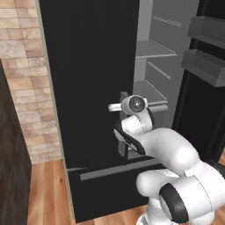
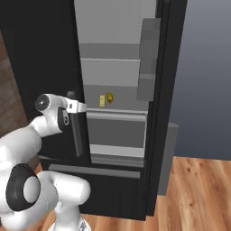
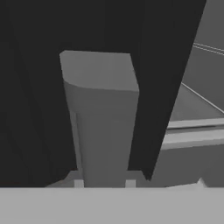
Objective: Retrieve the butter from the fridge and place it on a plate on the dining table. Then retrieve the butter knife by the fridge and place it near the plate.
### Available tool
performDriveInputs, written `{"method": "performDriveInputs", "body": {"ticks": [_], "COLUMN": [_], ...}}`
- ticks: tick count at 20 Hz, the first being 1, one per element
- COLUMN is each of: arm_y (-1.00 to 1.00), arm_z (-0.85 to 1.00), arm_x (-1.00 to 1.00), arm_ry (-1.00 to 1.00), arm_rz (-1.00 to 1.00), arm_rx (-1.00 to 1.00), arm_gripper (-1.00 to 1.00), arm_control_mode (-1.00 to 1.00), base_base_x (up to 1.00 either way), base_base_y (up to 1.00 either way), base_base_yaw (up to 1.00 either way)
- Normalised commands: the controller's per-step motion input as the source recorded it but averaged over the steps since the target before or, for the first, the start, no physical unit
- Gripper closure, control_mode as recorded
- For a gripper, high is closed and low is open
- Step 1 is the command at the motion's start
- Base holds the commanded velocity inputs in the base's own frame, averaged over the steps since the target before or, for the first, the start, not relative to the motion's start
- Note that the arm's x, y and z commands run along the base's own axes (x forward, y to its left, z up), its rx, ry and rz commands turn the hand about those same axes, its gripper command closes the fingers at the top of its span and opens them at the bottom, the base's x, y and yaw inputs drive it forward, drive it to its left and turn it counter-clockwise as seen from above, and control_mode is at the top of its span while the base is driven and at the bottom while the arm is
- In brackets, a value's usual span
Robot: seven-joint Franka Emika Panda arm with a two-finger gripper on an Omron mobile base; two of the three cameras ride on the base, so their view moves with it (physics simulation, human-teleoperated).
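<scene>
The gripper [image 2: 80, 108] pinches the grey bar handle [image 3: 103, 127] of the tall black fridge [image 1: 88, 66]; next, swing that door open to reach the pale-yellow butter [image 2: 102, 101].

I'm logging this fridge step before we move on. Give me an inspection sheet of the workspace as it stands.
Surface: wood plank floor under the fridge; no worktop in view.
Job's things: fridge with its right door swung open and its left door closed; butter lies on a grey inner shelf.
Clutter: a golden-brown lump beside the butter, to its right in the right base view.
Grippers: pincer shut on the left door's grey bar handle.
Cables: nothing seen.
Surroundings: brick wall left of the fridge; door bins on the open door; plain grey wall right.
</scene>
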Motion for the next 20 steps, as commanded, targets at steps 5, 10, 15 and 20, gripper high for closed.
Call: {"method": "performDriveInputs", "body": {"ticks": [5, 10, 15, 20], "arm_y": [0.69, 0.77, 0.77, 0.68], "arm_z": [0.02, 0.00, 0.00, 0.00], "arm_x": [-1.00, -0.97, -0.82, -0.58], "arm_ry": [0.00, 0.05, 0.11, 0.10], "arm_rz": [-0.28, -0.30, -0.30, -0.28], "arm_rx": [-0.02, -0.03, -0.04, -0.03], "arm_gripper": [1.00, 1.00, 1.00, 1.00], "arm_control_mode": [-1.00, -1.00, -1.00, -1.00], "base_base_x": [0.00, 0.00, 0.00, 0.00], "base_base_y": [0.00, 0.00, 0.00, 0.00], "base_base_yaw": [0.00, 0.00, 0.00, 0.00]}}
